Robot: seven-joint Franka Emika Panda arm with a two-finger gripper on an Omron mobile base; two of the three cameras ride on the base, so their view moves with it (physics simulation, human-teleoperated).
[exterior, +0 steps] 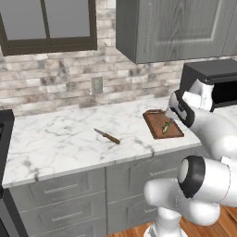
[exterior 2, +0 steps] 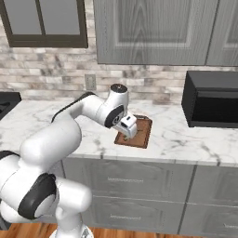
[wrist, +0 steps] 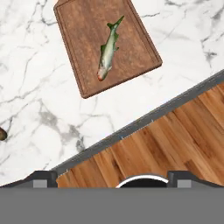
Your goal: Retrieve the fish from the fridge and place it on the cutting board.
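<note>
I see the fish (wrist: 108, 49) lying flat on the cutting board (wrist: 83, 39), roughly along the board's length, with bare wood on every side of it. The board rests on the marble counter (exterior: 69, 134), close to the front edge. From the left base camera the fish (exterior: 165, 126) is a small greenish sliver on the board (exterior: 159, 126), partly behind my arm's wrist.

My gripper (wrist: 111, 175) hangs above and back from the board, over the line where the counter edge meets the wooden floor (wrist: 175, 140). Its 2 fingertips (wrist: 43, 177) stand wide apart with nothing between them, well clear of the fish. In the right base camera the gripper (exterior 2: 128, 128) sits over the board's near left corner (exterior 2: 142, 135).

Further left on the counter lies a knife (exterior: 107, 136) with a brown handle, well apart from the board. A black microwave (exterior 2: 211, 98) stands to the board's right against the brick wall
</note>
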